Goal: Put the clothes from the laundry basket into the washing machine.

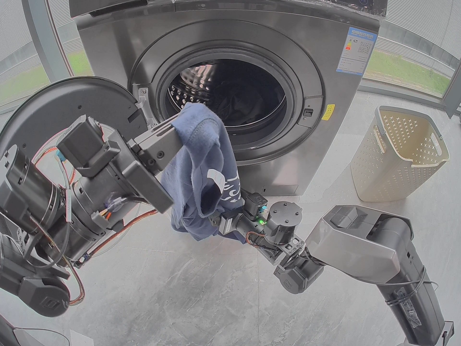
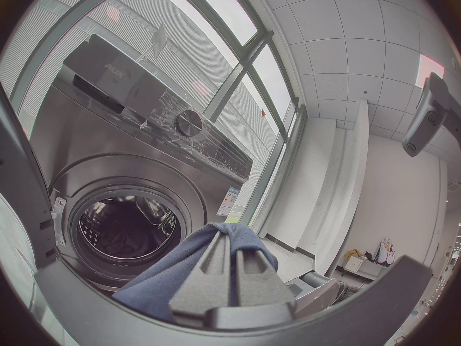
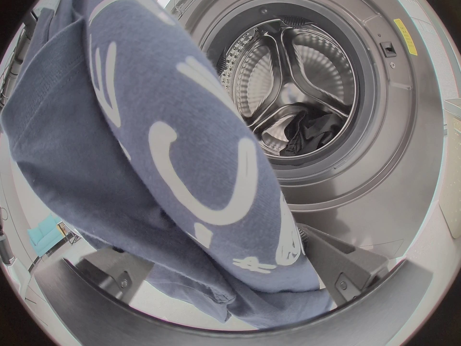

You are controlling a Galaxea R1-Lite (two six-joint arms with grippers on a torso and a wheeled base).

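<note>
Head view: navy T-shirt (image 1: 204,169) hangs w/ its long axis near vertical. Its top is bunched over the tips of L pincer (image 1: 174,125) and its lower end points at the floor, reaching R pincer (image 1: 222,216), which sits below the L one and slightly to the right.

Fabric is dark blue knit, creased and folded on itself. Big white lettering is on the side facing R pincer's camera, and a small white tag shows approx midway down.

L pincer is clenched on the shirt's top fold. Left wrist view has both fingers (image 2: 218,270) nearly together, w/ blue cloth draped over and btwn them.

R pincer is released. Right wrist view has its two fingers (image 3: 348,270) spread wide, w/ the shirt's lower part hanging loose btwn them.

Shirt is in the air in front of the washing machine (image 1: 297,54), outside the drum (image 1: 230,92). The drum mouth lies just beyond L pincer's tips, and above and beyond R pincer. A black garment (image 3: 309,130) lies at the drum bottom.

Door (image 1: 62,106) is swung open, behind L pincer's wrist. A cream perforated laundry basket (image 1: 398,159) stands on the floor near the machine's corner, on R pincer's side and well apart from both pincers.
</note>
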